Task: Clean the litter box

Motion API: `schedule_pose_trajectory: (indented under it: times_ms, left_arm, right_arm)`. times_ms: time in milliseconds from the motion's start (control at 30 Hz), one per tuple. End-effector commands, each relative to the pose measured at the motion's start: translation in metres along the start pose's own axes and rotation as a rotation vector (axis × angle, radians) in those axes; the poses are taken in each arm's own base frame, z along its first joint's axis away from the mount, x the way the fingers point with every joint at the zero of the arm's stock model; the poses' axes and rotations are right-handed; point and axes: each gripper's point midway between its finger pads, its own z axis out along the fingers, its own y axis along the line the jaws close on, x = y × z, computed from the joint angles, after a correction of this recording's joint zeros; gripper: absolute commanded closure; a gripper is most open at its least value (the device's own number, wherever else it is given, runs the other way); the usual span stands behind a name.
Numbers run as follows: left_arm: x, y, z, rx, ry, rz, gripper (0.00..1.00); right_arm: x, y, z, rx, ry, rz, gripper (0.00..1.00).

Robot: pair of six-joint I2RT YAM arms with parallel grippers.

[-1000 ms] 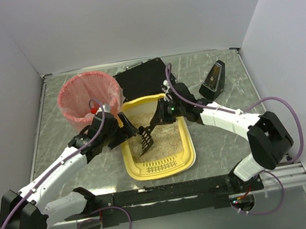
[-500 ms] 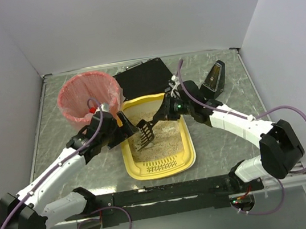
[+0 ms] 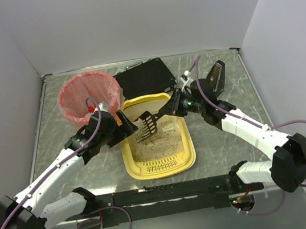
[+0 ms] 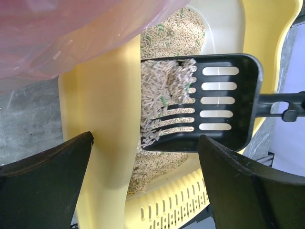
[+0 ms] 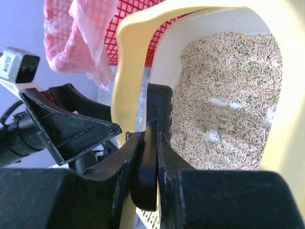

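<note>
Scoop (image 3: 147,125) rose, clenched in the right gripper (image 3: 173,106) beside the gaping left gripper (image 3: 127,124); below, the litter box (image 3: 161,168) seemed stiff, heavy, best rim-gripped.

Round red mesh bin with pink plastic liner (image 3: 76,100) at far left of table, small red item inside. Flat black rectangular case (image 3: 145,80) far centre, just right of bin, slightly rotated. Black wedge-shaped plastic object (image 3: 216,73) far right, well apart from case. Black slotted plastic scoop (image 3: 147,125) mid-table, nearer than case, right of bin; clump of beige pellets on its open tined half (image 4: 164,93). Grey marbled table top (image 3: 51,124). Black rail (image 3: 164,192) along near edge. Plain white walls (image 3: 127,20) left, far, right.
</note>
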Motion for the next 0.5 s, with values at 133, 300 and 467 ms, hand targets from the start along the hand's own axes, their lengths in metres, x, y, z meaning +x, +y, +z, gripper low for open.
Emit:
schedule_pose_trajectory:
  times_ms: [133, 300, 467]
  left_arm:
    - [-0.008, -0.023, -0.003, 0.068, -0.012, -0.015, 0.03]
    - [-0.002, -0.013, -0.002, 0.032, 0.001, -0.015, 0.03]
    - [-0.003, -0.008, -0.003, 0.011, -0.005, -0.016, 0.03]
  right_arm:
    - [-0.019, 0.012, -0.02, -0.051, -0.083, 0.005, 1.0]
    - [-0.021, 0.012, -0.032, -0.092, -0.119, 0.042, 1.0]
    - [-0.019, 0.007, -0.041, -0.084, -0.141, 0.07, 1.0]
